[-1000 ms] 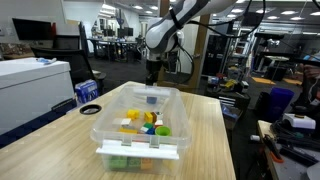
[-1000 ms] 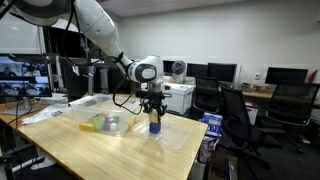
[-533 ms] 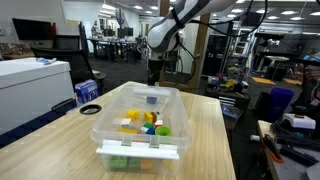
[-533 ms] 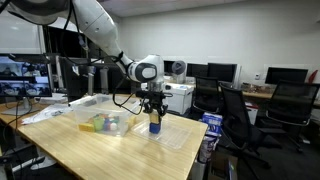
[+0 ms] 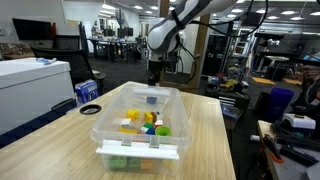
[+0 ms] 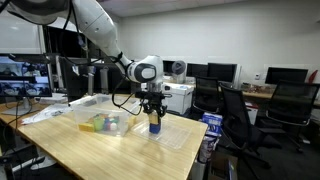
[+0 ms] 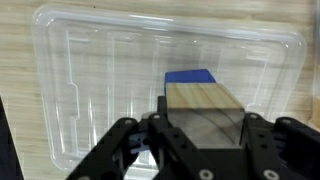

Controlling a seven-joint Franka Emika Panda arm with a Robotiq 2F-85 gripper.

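jaws half-closed, gripping wooden block — blue block below, over clear lid

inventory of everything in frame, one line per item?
table: 1, light wood, under everything
clear bin: 1, transparent, mid-table
toy pieces: several, yellow, green and others, inside the bin
clear lid: 1, transparent, flat on the table beside the bin
blue block: 1, blue, on the lid, under the wooden block
wooden block: 1, pale wood, between the pincer's fingers
blue box: 1, blue, table edge
office chairs: a few, black, behind the table
monitors: several, dark, background desks
arm: 1, white, above the table
pincer: 1, black, closed on the wooden block
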